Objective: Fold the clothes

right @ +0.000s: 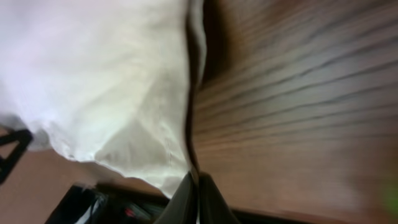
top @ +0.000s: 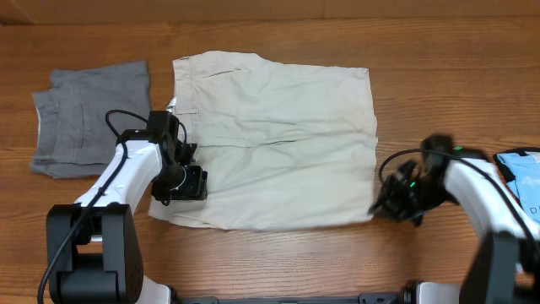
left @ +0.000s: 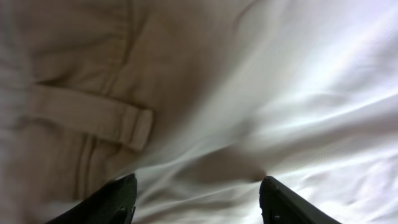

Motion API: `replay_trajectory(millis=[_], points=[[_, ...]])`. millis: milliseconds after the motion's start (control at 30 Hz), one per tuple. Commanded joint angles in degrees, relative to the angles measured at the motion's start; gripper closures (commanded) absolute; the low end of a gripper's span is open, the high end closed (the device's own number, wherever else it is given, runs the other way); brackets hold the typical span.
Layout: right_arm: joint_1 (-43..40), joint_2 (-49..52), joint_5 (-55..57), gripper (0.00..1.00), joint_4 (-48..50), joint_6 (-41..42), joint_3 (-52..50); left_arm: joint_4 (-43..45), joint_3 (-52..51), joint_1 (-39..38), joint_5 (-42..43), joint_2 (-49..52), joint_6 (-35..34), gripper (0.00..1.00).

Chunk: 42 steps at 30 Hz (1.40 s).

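Observation:
The clothes [top: 278,139], pale beige shorts, lie spread flat in the middle of the table, waistband to the left. My left gripper [top: 187,181] hovers over their lower left part, near the waistband. In the left wrist view it [left: 198,202] is open, its two dark fingers [left: 115,199] wide apart over rumpled cloth [left: 249,93] beside a belt loop [left: 93,115]. My right gripper [top: 381,207] sits at the shorts' lower right corner. In the right wrist view it [right: 198,190] is shut, with the hem edge [right: 186,124] running down into the pinched fingertips.
Darker grey shorts [top: 89,118] lie folded at the far left. A light-blue printed item [top: 521,173] lies at the right edge, behind my right arm. Bare wooden table [top: 439,101] surrounds the beige shorts.

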Motion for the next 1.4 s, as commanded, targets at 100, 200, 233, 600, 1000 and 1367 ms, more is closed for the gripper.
replay_trajectory(millis=[100,200,233,600,1000,1367], points=[[-0.48,-10.12,14.53,0.96,-8.31,5.05,5.97,0.31,1.36,0.33,-0.66,0.11,-0.15,0.31],[-0.48,-10.4,12.55,0.96,-8.83,6.12,4.85,0.72,1.36,0.35,-0.68,0.09,-0.15,0.3],[-0.48,-10.38,12.46,0.96,-8.46,7.26,4.26,0.72,1.36,0.35,-0.68,0.11,-0.13,0.3],[-0.5,-12.79,9.66,0.96,-8.44,11.96,-3.23,-0.33,1.36,0.35,-0.9,0.11,0.33,0.27],[-0.55,-14.75,9.62,0.28,-0.28,12.92,0.15,-5.01,1.01,0.33,-2.25,0.11,-0.48,0.15],[-0.48,-14.71,7.45,0.31,4.26,12.63,0.61,-2.4,-5.95,1.16,-10.54,0.11,-6.86,0.76]])
